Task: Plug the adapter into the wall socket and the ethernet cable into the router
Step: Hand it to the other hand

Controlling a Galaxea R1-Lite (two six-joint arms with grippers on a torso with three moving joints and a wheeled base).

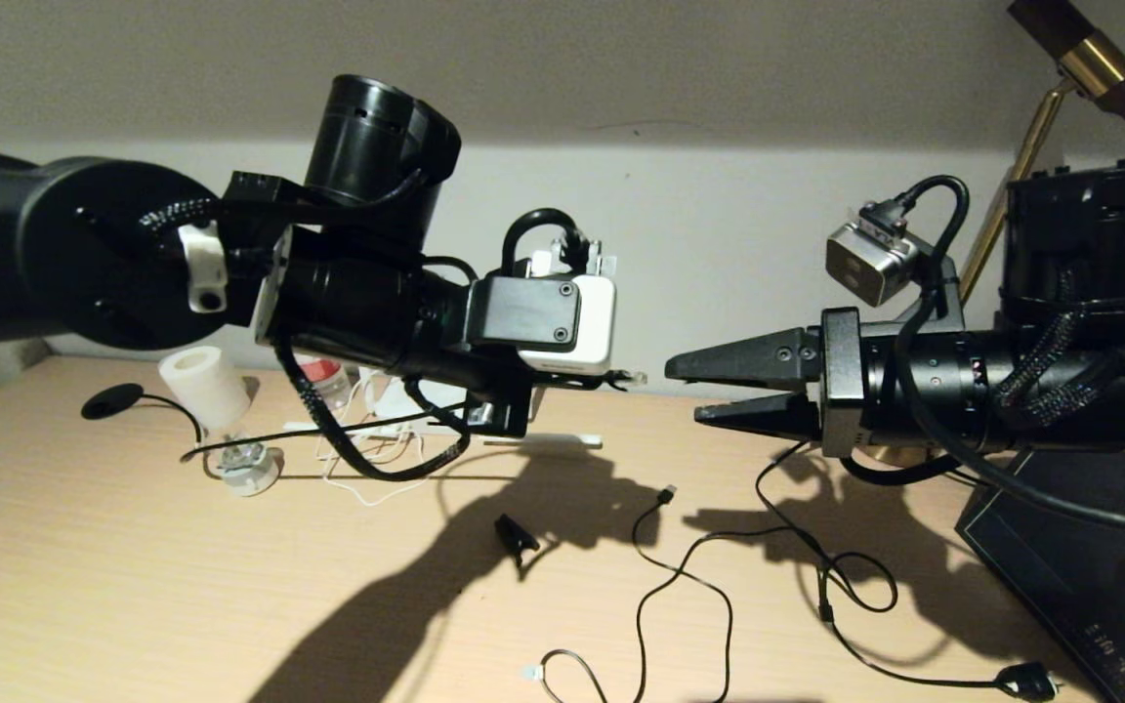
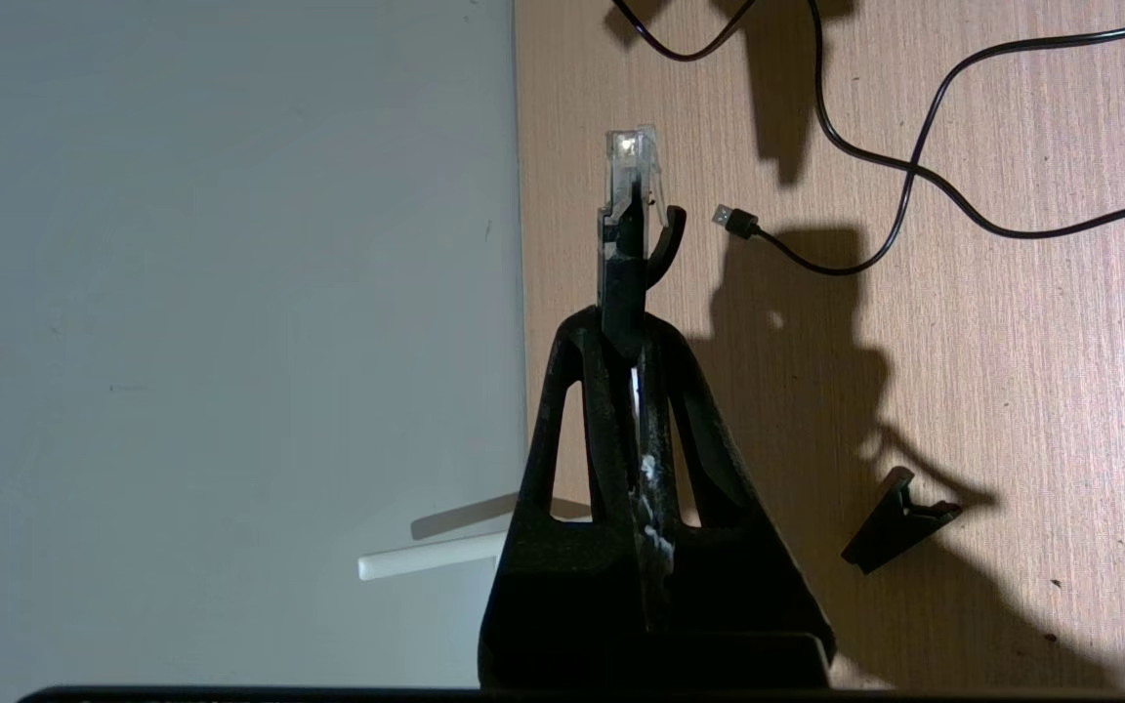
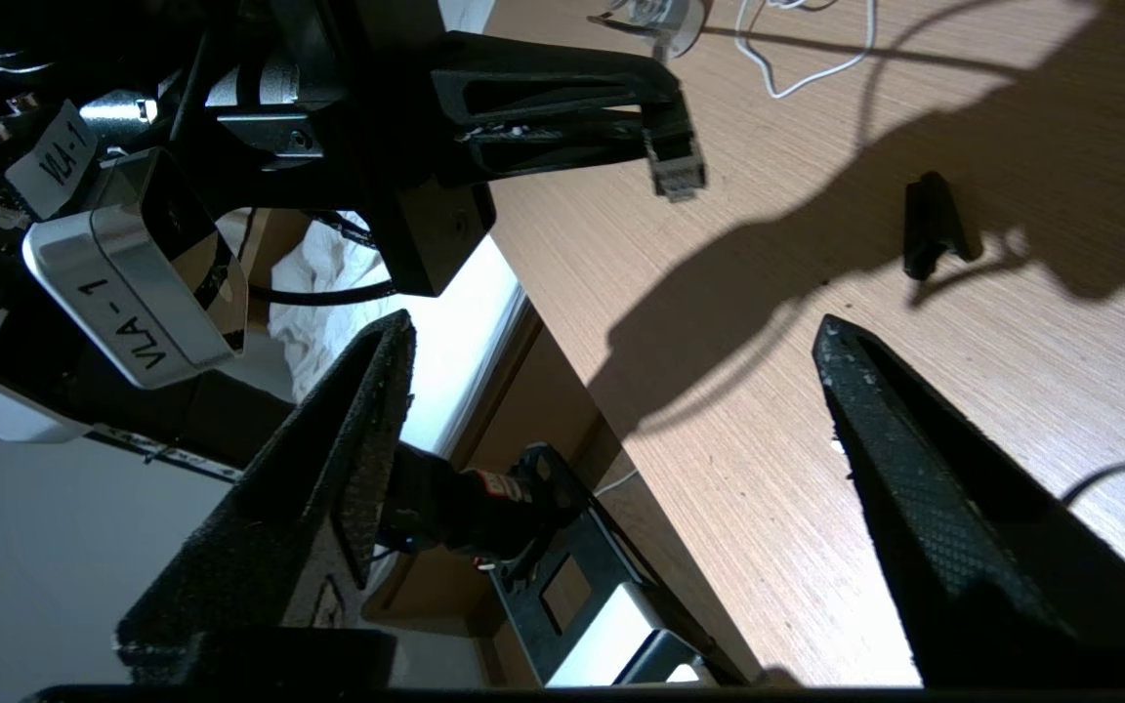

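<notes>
My left gripper (image 2: 626,327) is shut on the ethernet cable just behind its clear connector (image 2: 633,161), which sticks out past the fingertips above the table. In the head view the connector (image 1: 633,376) points toward my right gripper (image 1: 682,389), which is open and empty a short way off. From the right wrist the connector (image 3: 677,166) hangs beyond my spread fingers (image 3: 831,342). Of the router only part of its white body and one white antenna (image 1: 543,441) show, lying behind the left arm. A thin white cord (image 1: 367,488) lies there; the adapter itself and the wall socket are hidden.
A small black clip (image 1: 516,535) and a thin black USB cable (image 1: 665,495) lie mid-table. A black cord with a plug (image 1: 1026,679) runs along the front right. A dark flat box (image 1: 1061,557) and a brass lamp stem (image 1: 1031,137) stand at the right, a white cylinder (image 1: 201,386) at the left.
</notes>
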